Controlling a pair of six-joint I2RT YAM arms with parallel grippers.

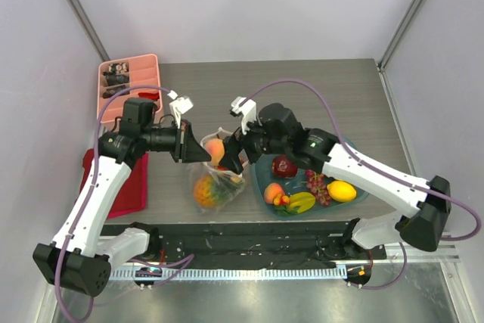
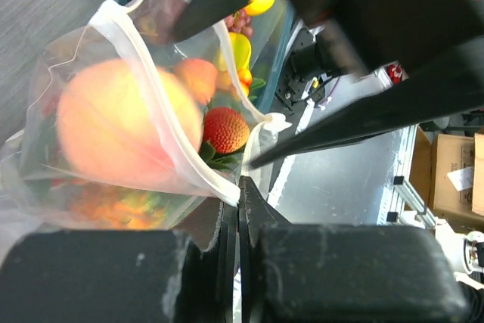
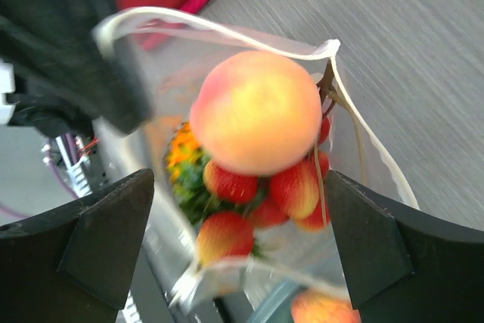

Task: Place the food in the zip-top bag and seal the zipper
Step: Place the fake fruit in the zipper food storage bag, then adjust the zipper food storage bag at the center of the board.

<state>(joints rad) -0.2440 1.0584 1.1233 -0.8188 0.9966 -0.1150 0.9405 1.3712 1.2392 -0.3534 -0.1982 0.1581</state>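
Note:
The zip-top bag (image 1: 219,181) hangs open at the table's middle, its zipper (image 2: 181,141) a whitish strip round the mouth. My left gripper (image 2: 240,191) is shut on that strip at the mouth's edge; in the top view it (image 1: 198,150) sits at the bag's left. A peach (image 3: 255,111) lies blurred in the bag's mouth, above red berries (image 3: 249,194) and an orange pineapple (image 3: 180,158). My right gripper (image 3: 240,240) stands open over the mouth, touching nothing. More food lies on the teal plate (image 1: 359,196): apple (image 1: 284,166), grapes (image 1: 318,185), lemon (image 1: 342,191).
A pink compartment tray (image 1: 128,81) stands at the back left. A red cloth (image 1: 128,191) lies under the left arm. The two grippers are close together over the bag. The black rail (image 1: 249,236) runs along the near edge.

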